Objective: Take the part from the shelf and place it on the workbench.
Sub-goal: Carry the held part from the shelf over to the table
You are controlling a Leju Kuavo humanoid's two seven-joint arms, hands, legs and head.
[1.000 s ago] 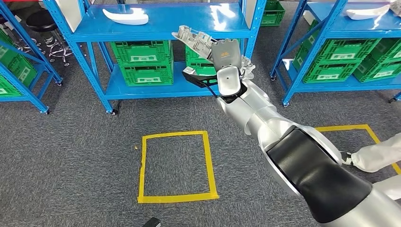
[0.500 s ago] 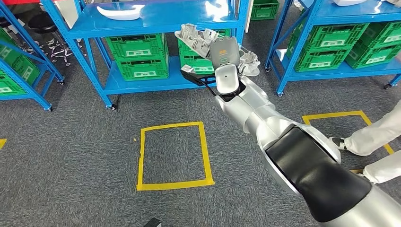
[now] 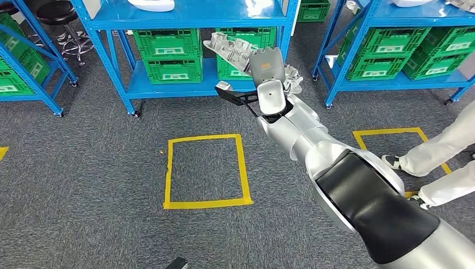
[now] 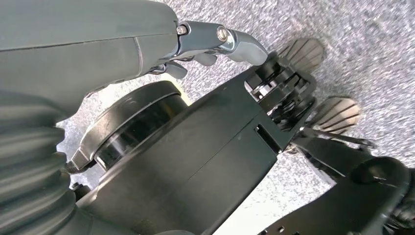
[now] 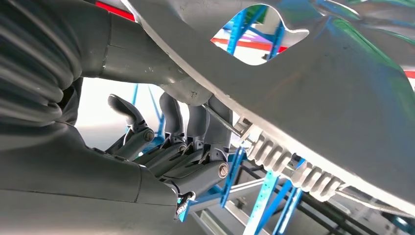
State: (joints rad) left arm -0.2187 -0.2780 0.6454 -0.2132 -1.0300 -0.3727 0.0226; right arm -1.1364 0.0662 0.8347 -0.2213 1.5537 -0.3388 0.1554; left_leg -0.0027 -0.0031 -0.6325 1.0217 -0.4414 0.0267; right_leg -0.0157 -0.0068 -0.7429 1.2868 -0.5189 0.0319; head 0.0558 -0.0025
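The grey part (image 3: 238,51) should be kept level, fingers (image 5: 195,122) clamped on its edge, until the workbench is reached.

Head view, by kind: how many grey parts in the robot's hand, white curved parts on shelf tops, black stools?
Grey part in right hand: 1
White curved parts: 2
Black stools: 2
Total: 5
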